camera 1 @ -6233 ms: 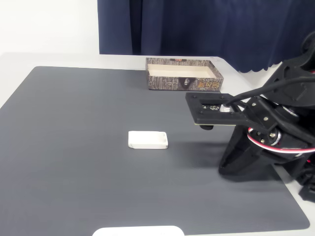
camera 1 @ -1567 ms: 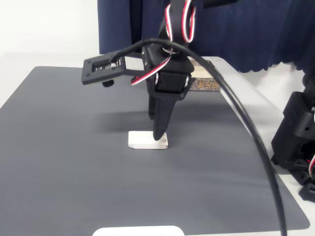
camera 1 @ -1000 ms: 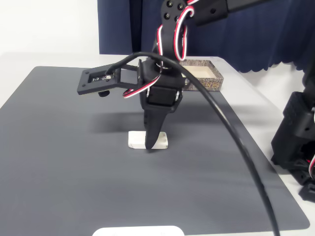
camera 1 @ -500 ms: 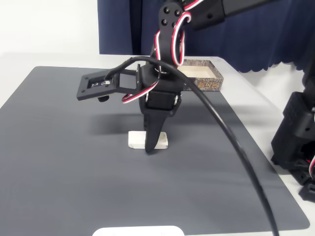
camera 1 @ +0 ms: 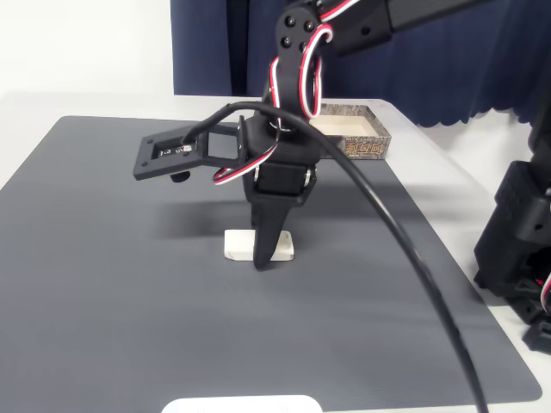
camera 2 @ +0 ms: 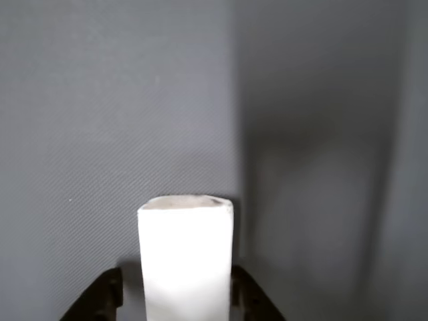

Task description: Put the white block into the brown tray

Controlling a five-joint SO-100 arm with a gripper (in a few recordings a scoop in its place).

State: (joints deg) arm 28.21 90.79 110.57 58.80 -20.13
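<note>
Gripper [camera 1: 263, 258] hides the white block's [camera 1: 238, 245] middle in the fixed view. Arm covers the brown tray's [camera 1: 366, 138] left part. Wrist view cuts off block's near end.

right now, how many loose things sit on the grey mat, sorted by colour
white: 1, the white block, with the end effector down on it
brown: 1, the brown tray at the mat's far edge
total: 2

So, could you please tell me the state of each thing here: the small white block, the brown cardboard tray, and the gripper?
Small flat white block: lying flat on the dark grey mat, between the fingers.
Brown bark-patterned cardboard tray: open on top, visible inside bare, partly hidden by the arm.
Black two-finger gripper: lowered over the block, one finger on each side; firm grip cannot be told.
</note>
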